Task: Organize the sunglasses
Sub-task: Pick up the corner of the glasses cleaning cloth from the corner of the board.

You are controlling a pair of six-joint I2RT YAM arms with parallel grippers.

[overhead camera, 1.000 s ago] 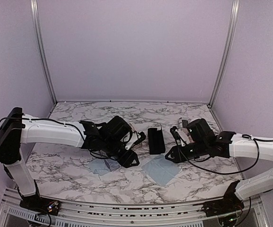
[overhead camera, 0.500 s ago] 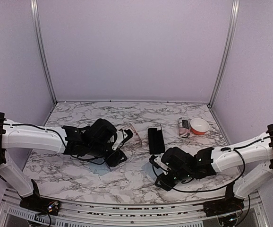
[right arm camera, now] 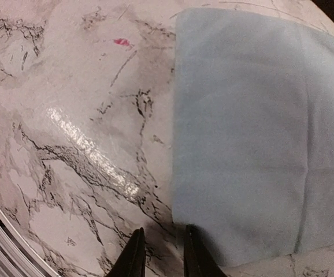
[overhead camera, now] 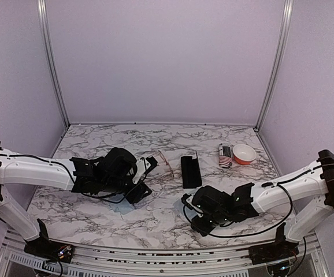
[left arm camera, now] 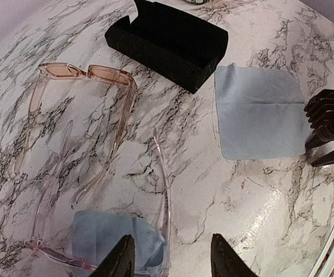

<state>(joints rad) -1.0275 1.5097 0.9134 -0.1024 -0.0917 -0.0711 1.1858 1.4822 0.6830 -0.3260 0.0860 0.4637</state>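
Right end effector (right arm camera: 161, 257) — fingers narrowly apart — straddles corner edge of blue cloth (right arm camera: 253, 133).

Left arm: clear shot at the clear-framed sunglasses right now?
Likely yes. The left gripper is open right over the clear-framed sunglasses, one temple running between its fingers, with nothing covering them.

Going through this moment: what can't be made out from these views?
- Top view: the left gripper hides the clear-framed sunglasses; the left wrist view's bottom edge cuts off part of their front.
- Top view: the right gripper covers the right blue cloth; the right wrist view doesn't show whether they touch.
- Top and left wrist views: the black case is too dark inside.
- Top view: the striped case is too small for detail.
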